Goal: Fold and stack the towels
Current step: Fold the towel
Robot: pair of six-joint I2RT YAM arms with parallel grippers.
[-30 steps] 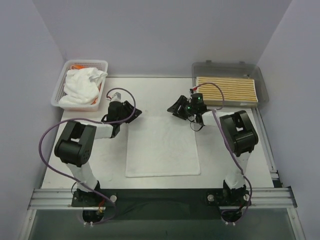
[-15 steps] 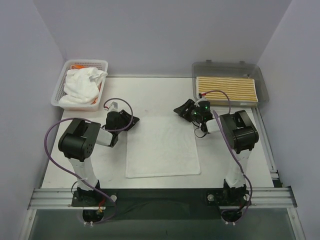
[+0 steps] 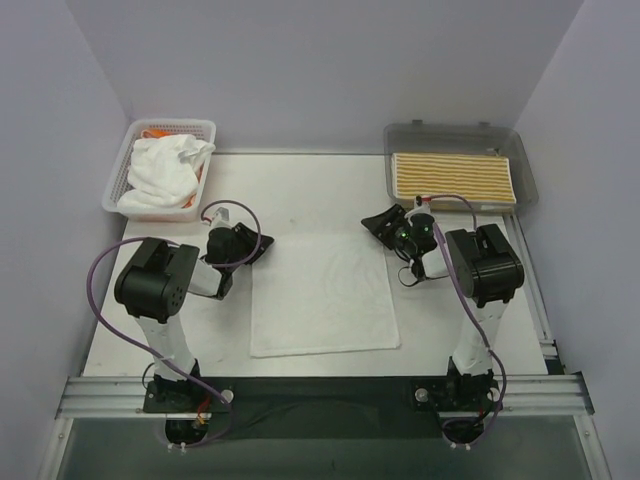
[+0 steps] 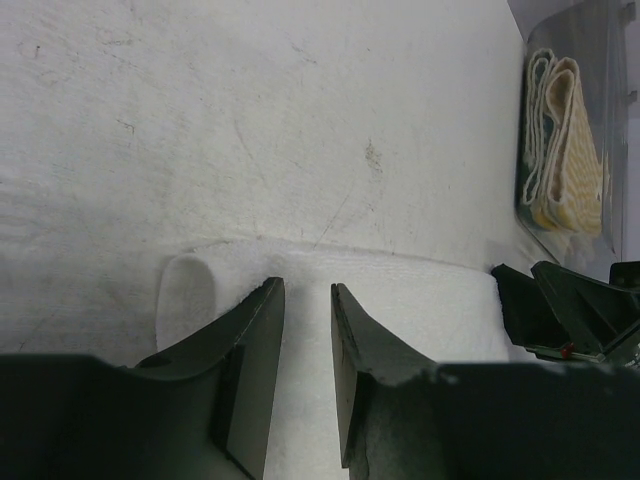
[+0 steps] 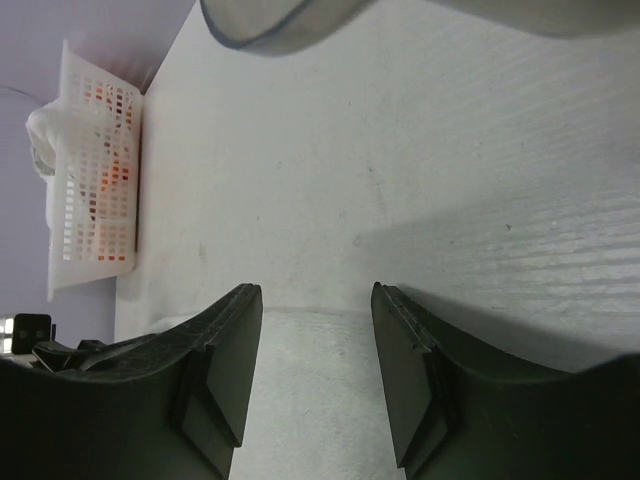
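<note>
A white towel [image 3: 325,295] lies flat in the middle of the table. My left gripper [image 3: 260,246] sits low at its far left corner. In the left wrist view the left gripper [image 4: 307,288] has its jaws a narrow gap apart over the towel's far edge [image 4: 420,290], with flat cloth showing between them. My right gripper [image 3: 381,221] is at the far right corner. In the right wrist view the right gripper [image 5: 315,290] stands part open across the towel's edge [image 5: 320,380]. More white towels [image 3: 160,172] are heaped in the basket. A yellow-and-white striped towel [image 3: 455,180] lies folded in the tray.
The white mesh basket [image 3: 205,135] stands at the far left, with a bit of orange cloth under the heap. The grey translucent tray [image 3: 455,137] stands at the far right. The table's near edge meets a metal rail [image 3: 320,392].
The left gripper has come nearer and lower onto the towel's far left corner, and its jaws have narrowed. The right gripper has shifted right to the far right corner, its jaws unchanged.
</note>
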